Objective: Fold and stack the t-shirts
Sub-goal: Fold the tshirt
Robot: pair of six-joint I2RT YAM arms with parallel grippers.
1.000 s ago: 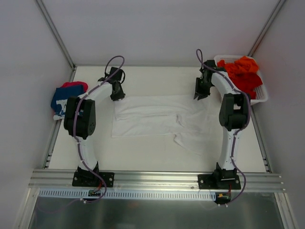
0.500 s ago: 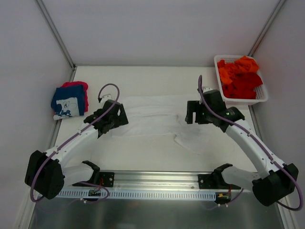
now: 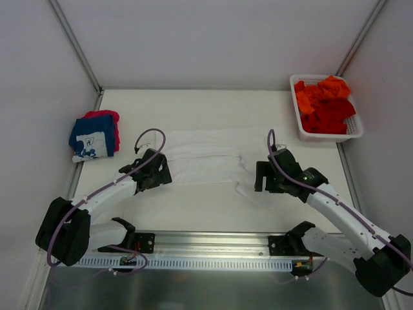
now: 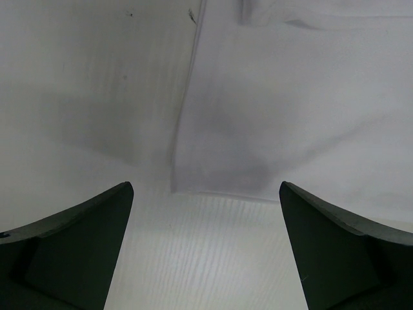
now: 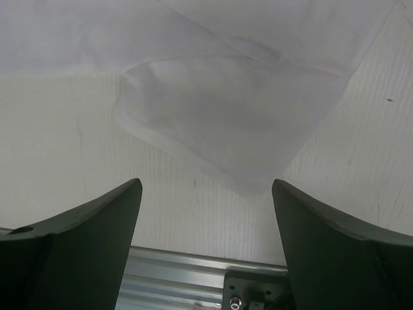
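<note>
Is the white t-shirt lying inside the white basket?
No, the white t-shirt lies spread on the table, while the basket holds orange and red t-shirts.

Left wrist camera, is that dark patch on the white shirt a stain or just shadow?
Left wrist view: probably shadow, soft-edged, spreading over both white shirt and table ahead of the open left gripper. Top view: even light, no stain visible.

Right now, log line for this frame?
left hand: open, at near-left corner of white shirt | right hand: open, at its near-right flap | navy shirt: folded, far left | basket: orange shirts
</note>
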